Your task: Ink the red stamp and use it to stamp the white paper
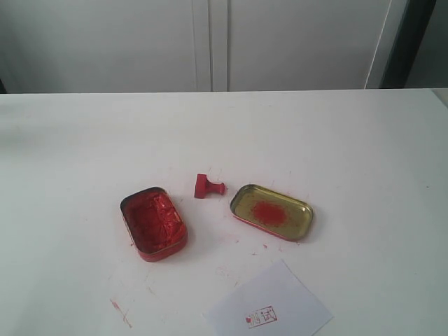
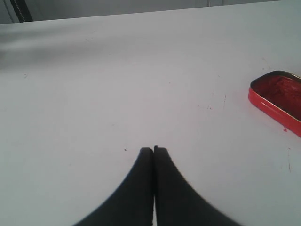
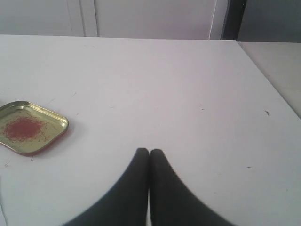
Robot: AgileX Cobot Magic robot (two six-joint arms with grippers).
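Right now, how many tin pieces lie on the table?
2: the red ink tin left of the red stamp, the gold tin lid right of it. None appears hidden.

Your left gripper point(image 2: 154, 150): two jaws, plain matte black, smooth faces. Each jaw narrow and blunt at tip, widening in concave curve to broad base near camera. One tip rounded, the other with small squared step on its top edge. Thin straight seam runs between the pair. Base edges blurred, so you get no fine detail there.

Your right gripper point(image 3: 149, 150): same build. Two black jaws, both tips rounded, same outward-curving flare, fine seam down the middle. Lower part soft-focus too.
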